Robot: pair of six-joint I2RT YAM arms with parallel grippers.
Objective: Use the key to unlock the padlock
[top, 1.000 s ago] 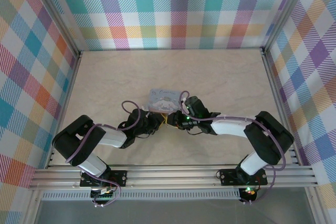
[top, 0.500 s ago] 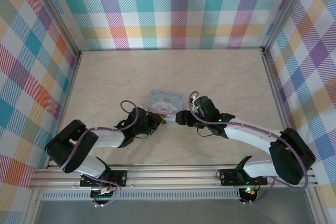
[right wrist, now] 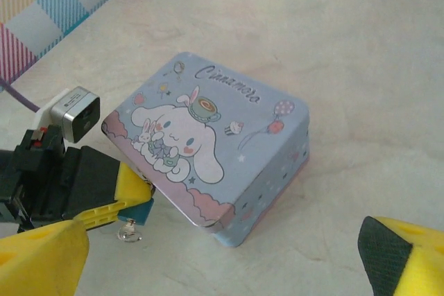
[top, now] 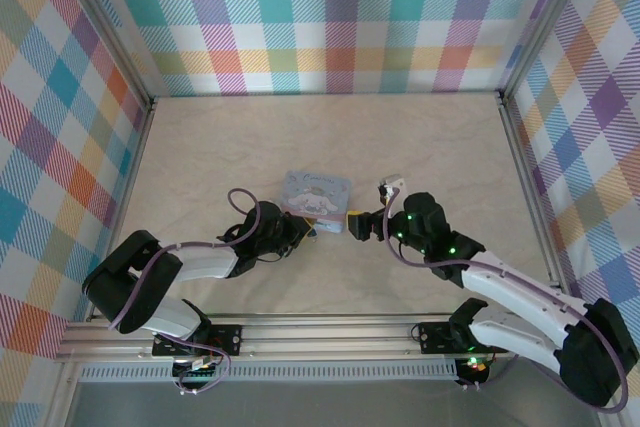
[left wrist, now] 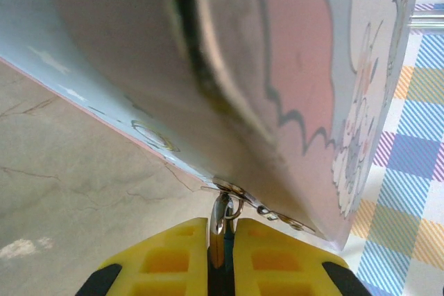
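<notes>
The pastel-blue cartoon tin [right wrist: 208,136] lies on the table, seen from above as tin [top: 317,192]. At the middle of its near side hangs the small teal padlock [right wrist: 141,210], its thin shackle [left wrist: 234,207] through the tin's hasp. My left gripper [left wrist: 220,232] is shut on the padlock [left wrist: 220,221], yellow fingers [right wrist: 119,186] pressed to both sides. A small silver key [right wrist: 129,231] sticks out of the padlock's underside. My right gripper [right wrist: 222,261] stands wide open a short way off, with nothing between its fingers; from above it is the right gripper [top: 358,219], to the right of the left gripper [top: 308,230].
Pale marbled tabletop [top: 420,147] spreads behind and to both sides of the tin. Plaid walls [top: 330,17] close the back and sides. The metal rail [top: 330,332] with the arm bases runs along the near edge.
My right gripper has opened wide and drawn back to the right, away from the padlock, leaving the key in it. The left gripper has stayed shut on the padlock.
</notes>
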